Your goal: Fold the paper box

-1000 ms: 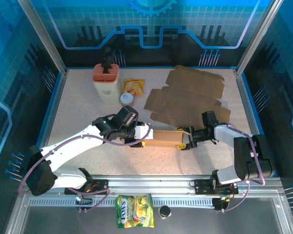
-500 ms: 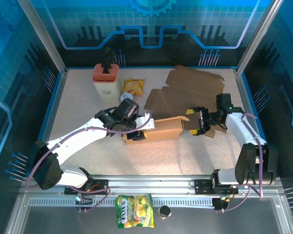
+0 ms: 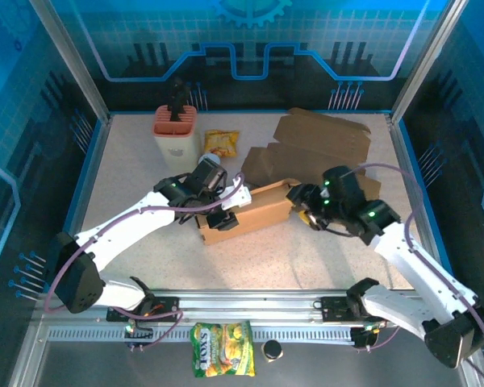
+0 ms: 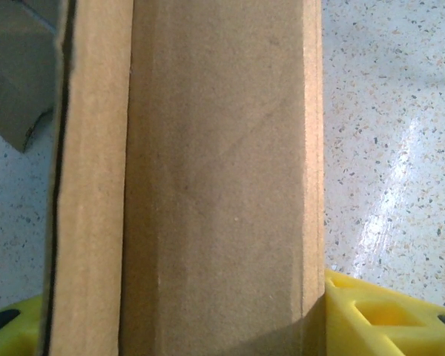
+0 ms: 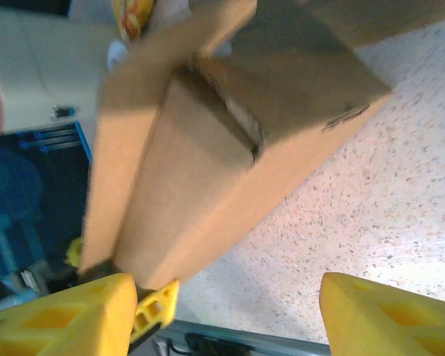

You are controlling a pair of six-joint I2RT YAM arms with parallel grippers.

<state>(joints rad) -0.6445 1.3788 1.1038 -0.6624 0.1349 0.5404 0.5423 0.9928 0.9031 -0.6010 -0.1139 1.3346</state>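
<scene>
The brown paper box (image 3: 254, 211) lies slanted on the table, its right end raised toward the back. My left gripper (image 3: 223, 216) is shut on its left end. In the left wrist view the box (image 4: 208, 163) stands between the yellow fingers (image 4: 386, 315). My right gripper (image 3: 303, 203) hovers at the box's right end, open. In the right wrist view the box end (image 5: 230, 163) with a loose flap lies ahead of the right gripper (image 5: 222, 311), whose yellow fingers (image 5: 59, 315) stand wide apart over bare table.
Flat cardboard sheets (image 3: 319, 153) lie at the back right, just behind the box. A beige container with an orange top (image 3: 176, 137), a snack packet (image 3: 221, 143) and a small white round object (image 3: 210, 162) sit at the back left. A snack bag (image 3: 222, 360) lies beyond the front rail.
The left gripper has swung the box so its right end points farther back. The right arm has moved in from the right and now reaches over the box's right end.
</scene>
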